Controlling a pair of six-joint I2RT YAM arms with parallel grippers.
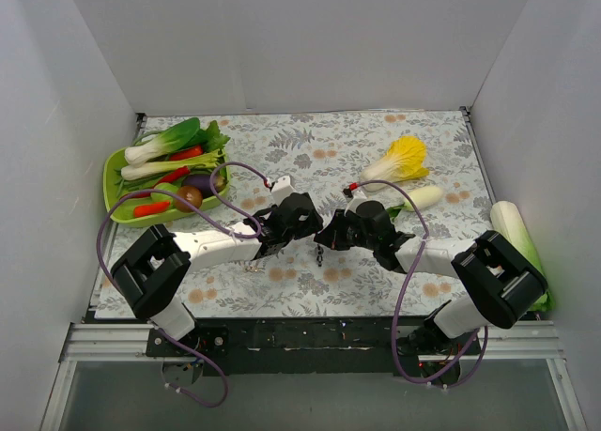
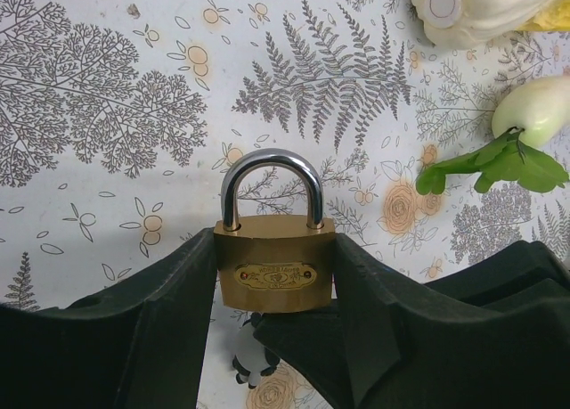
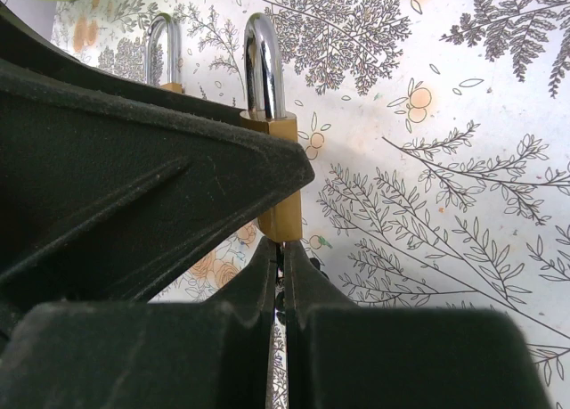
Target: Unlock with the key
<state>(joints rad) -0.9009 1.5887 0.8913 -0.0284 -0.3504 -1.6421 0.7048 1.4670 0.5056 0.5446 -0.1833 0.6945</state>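
My left gripper (image 2: 276, 280) is half spread and clamped on the brass padlock (image 2: 272, 253). One finger presses each side of its body, so it stands upright with the silvery shackle on top and its red-and-gold label facing my left wrist camera. It hangs above the leaf-printed table (image 1: 319, 149), near the middle and a little toward the front. My right gripper (image 3: 281, 266) is pressed together, its tips right under the padlock's bottom edge. In the narrow seam between them only a thin dark and shiny sliver shows. I take it for the key (image 3: 280, 293), pinched there and pointing up at the underside of the lock, but I cannot tell whether the blade is in the keyhole. From the right wrist the padlock is seen edge-on, half hidden behind a finger of my left gripper, and a second shackle shows farther left. At the rear left of the table sits a green tray (image 1: 113, 182) of vegetables. A yellow-leaved cabbage (image 1: 404, 159) lies rear right, well apart from both grippers.
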